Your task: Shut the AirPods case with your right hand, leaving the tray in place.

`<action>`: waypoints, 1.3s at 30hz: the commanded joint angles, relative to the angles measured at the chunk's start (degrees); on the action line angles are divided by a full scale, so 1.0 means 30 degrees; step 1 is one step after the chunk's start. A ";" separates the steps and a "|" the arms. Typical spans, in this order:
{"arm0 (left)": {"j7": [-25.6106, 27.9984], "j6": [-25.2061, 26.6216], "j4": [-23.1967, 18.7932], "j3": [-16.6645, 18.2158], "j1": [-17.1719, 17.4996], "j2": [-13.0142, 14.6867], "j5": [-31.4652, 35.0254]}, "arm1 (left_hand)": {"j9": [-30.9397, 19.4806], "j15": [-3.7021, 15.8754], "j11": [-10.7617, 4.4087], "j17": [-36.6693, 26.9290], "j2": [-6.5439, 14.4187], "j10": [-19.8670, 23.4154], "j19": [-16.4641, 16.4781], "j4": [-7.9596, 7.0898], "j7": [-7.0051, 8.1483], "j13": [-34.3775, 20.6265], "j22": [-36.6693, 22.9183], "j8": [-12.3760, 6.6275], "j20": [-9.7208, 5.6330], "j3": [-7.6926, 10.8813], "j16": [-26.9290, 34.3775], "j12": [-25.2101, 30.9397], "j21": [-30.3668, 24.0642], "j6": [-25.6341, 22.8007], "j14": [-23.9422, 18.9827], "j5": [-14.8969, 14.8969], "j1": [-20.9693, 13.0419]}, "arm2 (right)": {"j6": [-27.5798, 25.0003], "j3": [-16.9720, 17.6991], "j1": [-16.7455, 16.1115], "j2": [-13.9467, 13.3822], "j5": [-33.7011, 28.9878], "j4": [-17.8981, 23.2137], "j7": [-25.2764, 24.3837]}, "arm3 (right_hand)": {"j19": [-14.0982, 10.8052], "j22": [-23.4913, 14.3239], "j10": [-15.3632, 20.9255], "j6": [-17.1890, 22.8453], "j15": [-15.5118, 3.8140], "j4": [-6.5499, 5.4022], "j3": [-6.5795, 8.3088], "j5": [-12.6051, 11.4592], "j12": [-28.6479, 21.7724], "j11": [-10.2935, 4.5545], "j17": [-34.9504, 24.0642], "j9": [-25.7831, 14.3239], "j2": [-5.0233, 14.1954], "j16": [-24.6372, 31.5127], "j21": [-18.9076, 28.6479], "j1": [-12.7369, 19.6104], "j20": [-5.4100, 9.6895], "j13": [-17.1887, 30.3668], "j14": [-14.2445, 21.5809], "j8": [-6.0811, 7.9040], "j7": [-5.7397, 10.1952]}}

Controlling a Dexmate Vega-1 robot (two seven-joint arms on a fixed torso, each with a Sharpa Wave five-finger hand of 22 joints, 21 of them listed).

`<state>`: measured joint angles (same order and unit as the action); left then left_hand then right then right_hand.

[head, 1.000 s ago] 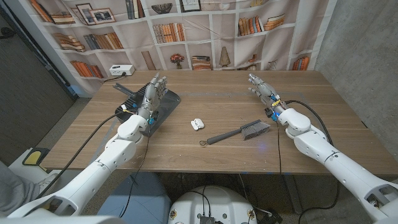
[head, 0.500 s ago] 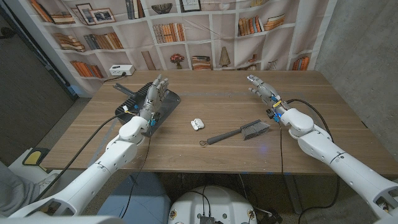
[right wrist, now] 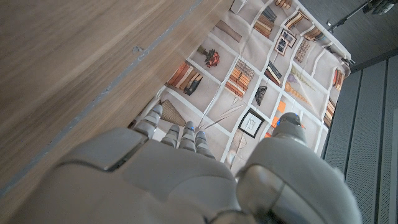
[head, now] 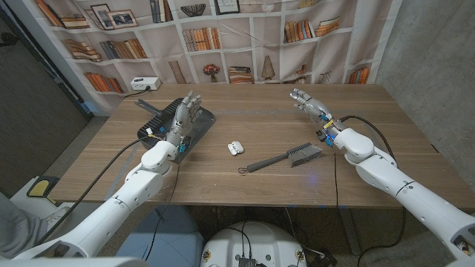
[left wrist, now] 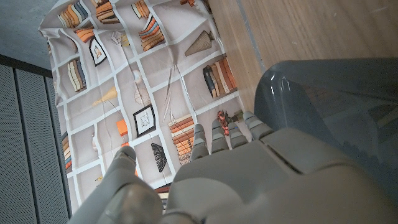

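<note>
The white AirPods case [head: 234,147] lies near the table's middle with its lid up. A dark tray [head: 199,124] sits at the left; its grey wall [left wrist: 336,93] also appears in the left wrist view. My left hand [head: 182,115] stands over the tray with fingers straight and apart, holding nothing. My right hand [head: 309,104] hovers at the right, well behind and to the right of the case, fingers extended and empty. Both wrist views look past the back of each hand, left [left wrist: 249,180] and right [right wrist: 155,174].
A small dark brush [head: 289,157] with a long handle lies just right of the case, between it and my right arm. A white power strip [head: 143,84] sits at the far left corner. A bookshelf backdrop hangs behind the table.
My right hand has drifted slightly left across the table. The left hand, case and tray are unchanged.
</note>
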<state>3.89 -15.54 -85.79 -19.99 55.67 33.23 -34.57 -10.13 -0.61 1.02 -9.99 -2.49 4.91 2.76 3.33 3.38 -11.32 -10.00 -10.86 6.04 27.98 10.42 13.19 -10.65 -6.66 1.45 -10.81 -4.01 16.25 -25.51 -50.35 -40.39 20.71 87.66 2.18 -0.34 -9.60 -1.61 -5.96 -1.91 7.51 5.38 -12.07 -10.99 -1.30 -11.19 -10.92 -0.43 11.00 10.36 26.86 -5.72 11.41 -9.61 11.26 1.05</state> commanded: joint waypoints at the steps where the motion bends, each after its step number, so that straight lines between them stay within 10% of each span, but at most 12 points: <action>1: 0.0064 -0.0290 -0.0303 0.0313 0.0501 0.0240 -0.0146 | -0.0067 -0.0019 -0.0041 -0.0100 0.0110 0.0194 -0.0079 0.0085 0.0023 -0.0040 -0.0054 -0.0031 -0.0109 -0.0053 0.0066 0.0053 -0.0155 -0.0103 0.0205 -0.0076 -0.0096 | -0.0495 -0.0314 -0.0002 -0.0485 -0.1294 0.1111 -0.0290 | 0.0195 -0.0019 -0.0131 -0.0321 -0.0079 0.0144 0.0076 0.0027 -0.0035 -0.0117 -0.0005 -0.0063 -0.0051 -0.0048 -0.0037 0.0246 -0.0056 0.0031 -0.0516 -0.0037 0.0006; 24: -0.0066 -0.0610 -0.0437 0.0617 0.1147 0.0461 -0.0370 | -0.0068 -0.0042 -0.0011 -0.0110 0.0112 0.0348 -0.0087 0.0089 -0.0035 -0.0044 -0.0056 -0.0089 -0.0098 -0.0153 0.0091 0.0073 -0.0162 -0.0342 0.0160 -0.0072 0.0028 | -0.1627 -0.0534 -0.0339 -0.1245 -0.3250 0.3023 -0.0962 | 0.0370 -0.0025 -0.0053 -0.0759 0.0052 0.0206 0.0141 0.0053 -0.0144 0.0704 0.0006 -0.0088 -0.0020 0.0026 0.0007 0.0517 -0.0078 0.0032 -0.0640 -0.0106 -0.0250; 39: 0.0206 -0.0508 -0.0835 0.0766 0.1555 0.0664 -0.0319 | -0.0088 0.0013 -0.0071 -0.0108 0.0227 0.0746 -0.0082 0.0098 -0.0120 -0.0057 -0.0052 0.0044 -0.0114 -0.0323 0.0101 0.0121 -0.0176 -0.0573 0.0067 -0.0094 0.0223 | -0.3686 -0.1266 0.0096 -0.1976 -0.6263 0.4855 -0.1242 | 0.0242 -0.0025 0.0201 -0.1251 -0.0114 0.0294 0.0237 0.0043 -0.0257 0.0375 0.0014 -0.0103 0.0020 0.0130 0.0092 0.0830 -0.0129 0.0051 -0.0477 -0.0174 -0.0222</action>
<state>3.98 -17.19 -87.62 -18.06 59.48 34.81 -35.53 -10.28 -0.61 0.71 -9.99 -2.03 6.67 2.44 3.63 2.96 -11.32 -10.00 -11.01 5.72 27.32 10.42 13.19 -10.65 -9.10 1.44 -10.81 -3.54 8.87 -27.96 -50.84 -45.20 7.11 99.08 -1.12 0.47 -9.61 -0.95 -9.14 -1.90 7.98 5.86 -12.12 -11.26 0.17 -11.20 -11.07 -0.35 11.00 10.36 28.44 -5.94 11.41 -9.60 10.98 0.32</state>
